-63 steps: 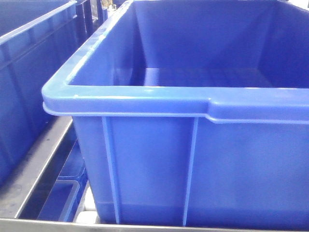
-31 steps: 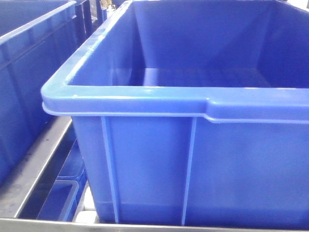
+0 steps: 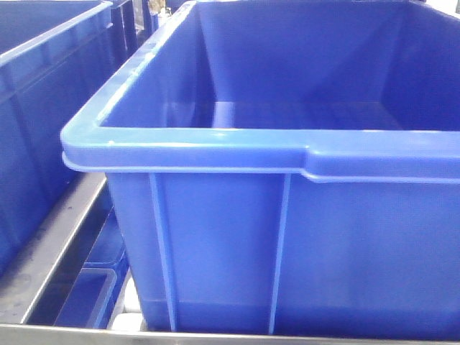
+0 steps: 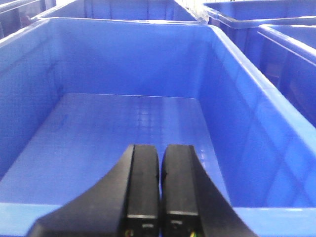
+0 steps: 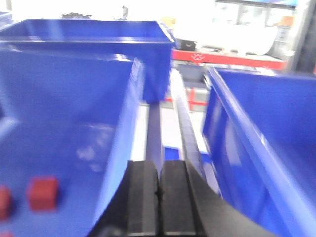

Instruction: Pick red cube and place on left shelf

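While both grippers sit closed, the left gripper [image 4: 160, 185] overhangs the bin's near rim [image 4: 266, 219].

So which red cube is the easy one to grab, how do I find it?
In the right wrist view, find the big blue bin on the left. Down on its floor, near the bottom-left corner of the picture, sits the red cube. It is the only one showing whole; the other red pieces beside it are cut off by the picture's edge.

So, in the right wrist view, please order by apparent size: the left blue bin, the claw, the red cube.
1. Left blue bin, largest.
2. Right claw, though nearness to the camera enlarges it.
3. Red cube, smallest.
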